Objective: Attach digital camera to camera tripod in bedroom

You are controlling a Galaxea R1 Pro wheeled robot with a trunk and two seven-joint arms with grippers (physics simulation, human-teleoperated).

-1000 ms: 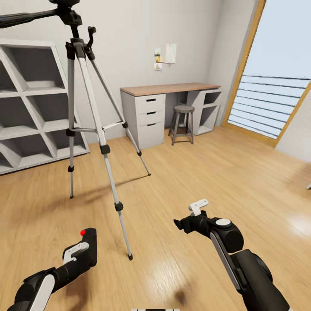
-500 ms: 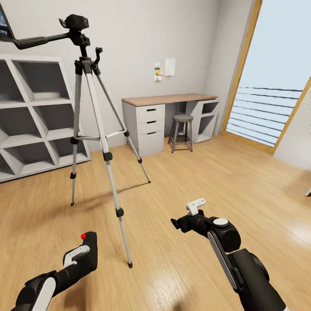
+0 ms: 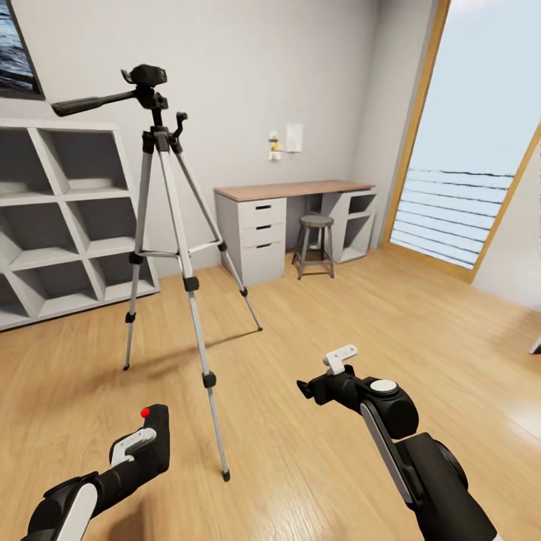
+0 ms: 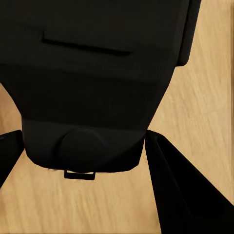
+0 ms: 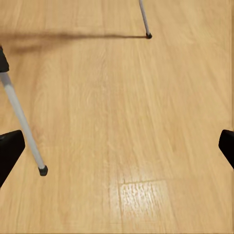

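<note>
I'm in the bedroom with the camera tripod [image 3: 169,248] standing ahead and to my left on the wood floor [image 3: 338,315], all 3 legs spread, its pan head [image 3: 148,76] up top bare with the long handle sticking out to the left. Pickup looks done: the digital camera [image 3: 154,436] sits in my left claw [image 3: 143,447], low at my left side, red button up, well apart from the pan head and far below it. Left wrist view backs that up: the black camera body [image 4: 102,83] sits right between the 2 fingers [image 4: 180,185], jaws closed in on its sides, floor visible behind. What's left, as I read it: close the gap to the tripod, raise the left arm to head height, line the camera base over the mount plate and seat it. Nothing attached yet. Right claw [image 3: 324,379] hangs forward over bare floor, holding nothing; in the right wrist view its 2 fingertips [image 5: 9,148] sit at opposite edges of the frame, so wide open, with 2 tripod feet [image 5: 43,170] in sight below. White cube shelves [image 3: 60,218] stand behind the tripod; the counter [image 3: 293,189] with drawers and a stool [image 3: 314,240] are along the back wall.
</note>
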